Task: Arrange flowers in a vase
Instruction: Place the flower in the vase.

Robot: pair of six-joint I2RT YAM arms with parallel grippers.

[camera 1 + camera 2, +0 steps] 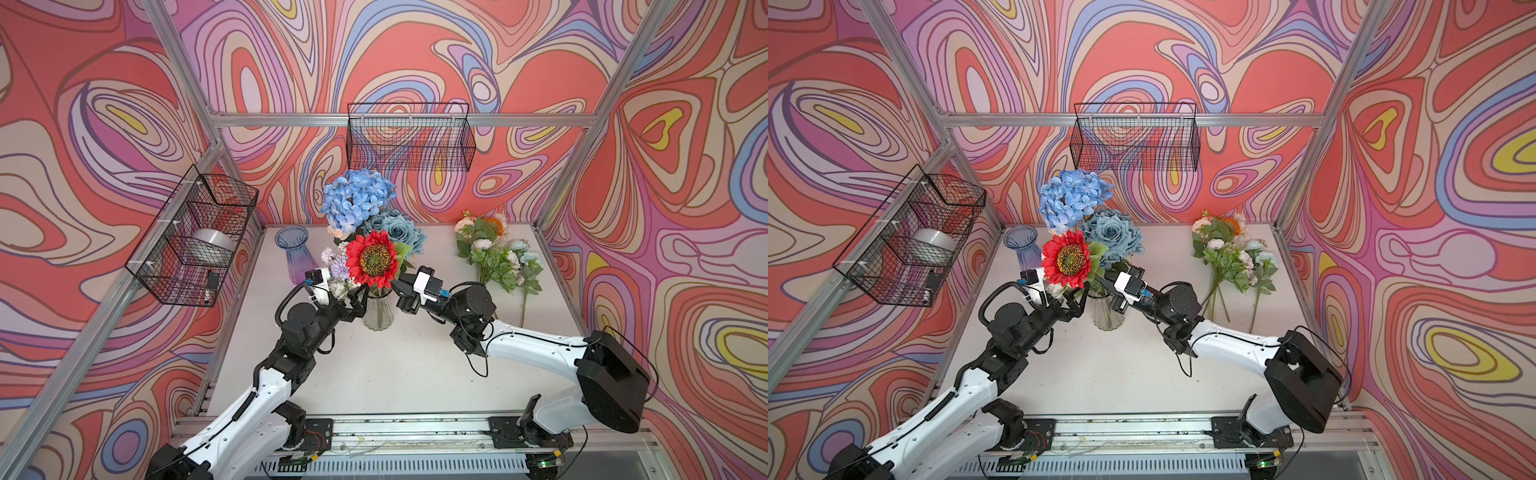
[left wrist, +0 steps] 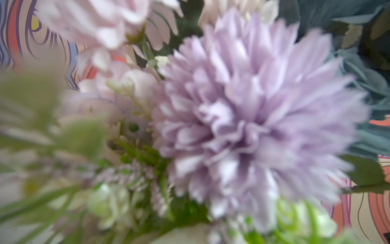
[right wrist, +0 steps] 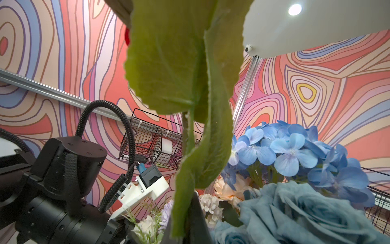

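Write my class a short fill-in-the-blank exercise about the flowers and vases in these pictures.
The sunflower in the clear vase is ___. The purple vase holds ___ flowers. The loose bunch lies on the white ___. The left gripper beside the clear vase stands ___.
Missing words: red; no; table; open.

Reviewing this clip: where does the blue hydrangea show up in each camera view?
Top views (both): blue hydrangea at the back of the bouquet, above the red sunflower.
Left wrist: not in it; a blurred lilac pompom fills the picture.
Right wrist: hydrangea past the close green leaf, just behind the aqua rose.
Shared landmark: side-wall wire basket, missing only from the left wrist view.
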